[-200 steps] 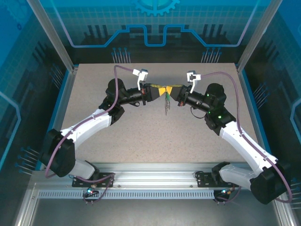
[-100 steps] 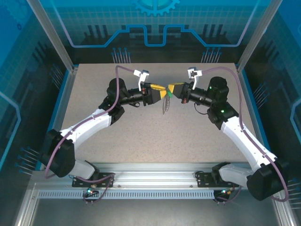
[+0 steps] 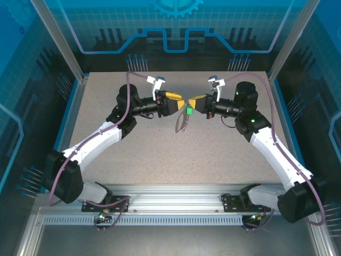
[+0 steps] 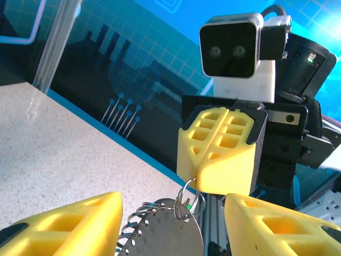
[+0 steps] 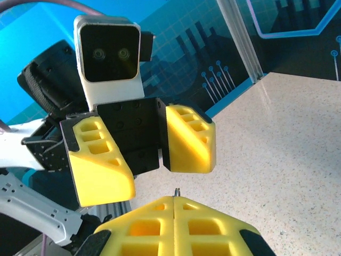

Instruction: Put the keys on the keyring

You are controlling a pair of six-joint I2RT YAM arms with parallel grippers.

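My right gripper (image 3: 191,103) is shut on a small silver split ring (image 4: 189,200) at the top of the keyring (image 4: 160,232). The keyring is a grey metal oval with a coil of silvery links along one edge, and it hangs above the table (image 3: 133,154). The keys show as a green head (image 3: 189,111) just under my right gripper's tips. My left gripper (image 3: 179,101) faces the right one. Its yellow fingers (image 4: 69,226) stand open on either side of the hanging keyring without touching it. In the right wrist view the ring's wire pokes out of my right gripper (image 5: 175,198).
The speckled table stretches in front of and around both arms. Metal frame posts (image 3: 80,80) and blue glass walls close in the back and sides. A slotted rail (image 3: 170,213) runs along the near edge by the arm bases.
My left gripper has opened and let go of the bundle, which now hangs from the right gripper alone. My left wrist has shifted slightly away from the right one.
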